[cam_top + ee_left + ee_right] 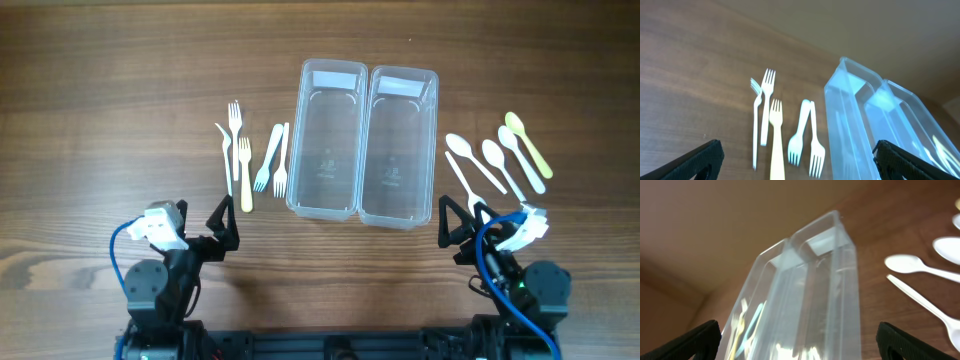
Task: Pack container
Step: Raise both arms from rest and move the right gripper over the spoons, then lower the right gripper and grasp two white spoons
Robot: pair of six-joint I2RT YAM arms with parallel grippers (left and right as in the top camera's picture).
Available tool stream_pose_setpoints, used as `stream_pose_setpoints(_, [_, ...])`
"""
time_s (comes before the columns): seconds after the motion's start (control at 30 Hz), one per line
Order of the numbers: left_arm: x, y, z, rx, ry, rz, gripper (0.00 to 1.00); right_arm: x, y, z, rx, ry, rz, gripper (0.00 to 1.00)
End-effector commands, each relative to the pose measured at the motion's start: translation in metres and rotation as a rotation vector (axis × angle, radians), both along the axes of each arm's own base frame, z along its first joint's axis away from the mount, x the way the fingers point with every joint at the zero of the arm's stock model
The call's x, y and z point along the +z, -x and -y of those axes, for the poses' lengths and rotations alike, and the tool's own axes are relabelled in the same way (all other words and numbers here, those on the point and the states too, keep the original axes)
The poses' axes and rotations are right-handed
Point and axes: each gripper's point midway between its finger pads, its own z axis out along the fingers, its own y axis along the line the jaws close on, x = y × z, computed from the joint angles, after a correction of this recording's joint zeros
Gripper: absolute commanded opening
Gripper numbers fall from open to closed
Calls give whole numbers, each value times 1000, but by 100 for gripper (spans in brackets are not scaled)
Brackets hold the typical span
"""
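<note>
Nothing packed | tubs (364,130) empty | forks (247,168) left of tubs, spoons (493,152) right | my left gripper (222,224) and right gripper (457,222) spread, empty

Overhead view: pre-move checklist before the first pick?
1. Left gripper open and empty: ok.
2. Right gripper open and empty: ok.
3. Left container and right container upright, empty: ok.
4. Forks lying flat, left of the containers: ok; whether the close pairs touch: cannot tell.
5. Spoons lying flat, right of the containers: ok.
6. Which container takes the forks: cannot tell.
</note>
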Motion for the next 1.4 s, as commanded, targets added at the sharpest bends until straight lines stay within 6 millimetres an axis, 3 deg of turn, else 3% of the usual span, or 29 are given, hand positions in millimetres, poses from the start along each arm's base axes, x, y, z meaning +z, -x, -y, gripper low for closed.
stream_pose_setpoints(0.0, [43, 0, 2, -18, -9, 14, 100, 56, 4, -10, 93, 140, 93, 99])
stream_pose_setpoints(0.13, [74, -9, -7, 26, -35, -73, 100, 95, -12, -9, 141, 274, 21, 100])
stream_pose_setpoints(0.23, [95, -23, -14, 51, -76, -172, 100, 123, -38, -7, 192, 349, -81, 100])
stream_pose_setpoints(0.33, [106, -36, -16, 27, -157, -261, 100, 134, -66, 2, 217, 432, -217, 100])
stream_pose_setpoints(0.4, [110, -44, -24, 55, -199, -330, 100, 130, -82, 17, 219, 527, -341, 100])
stream_pose_setpoints(0.53, [108, -55, -42, 133, -248, -435, 100, 103, -112, 51, 190, 662, -617, 100])
stream_pose_setpoints(0.63, [99, -62, -44, 140, -256, -471, 100, 73, -135, 55, 230, 659, -719, 100])
stream_pose_setpoints(0.8, [91, -61, -44, 135, -258, -509, 100, 23, -146, 66, 265, 671, -875, 100])
stream_pose_setpoints(0.97, [90, -61, -44, 135, -258, -509, 100, -6, -146, 73, 270, 692, -970, 100])
stream_pose_setpoints(1.23, [90, -61, -44, 135, -258, -509, 100, -65, -127, 87, 294, 720, -1077, 97])
stream_pose_setpoints(1.37, [90, -60, -44, 135, -257, -511, 100, -94, -119, 71, 408, 675, -1041, 91])
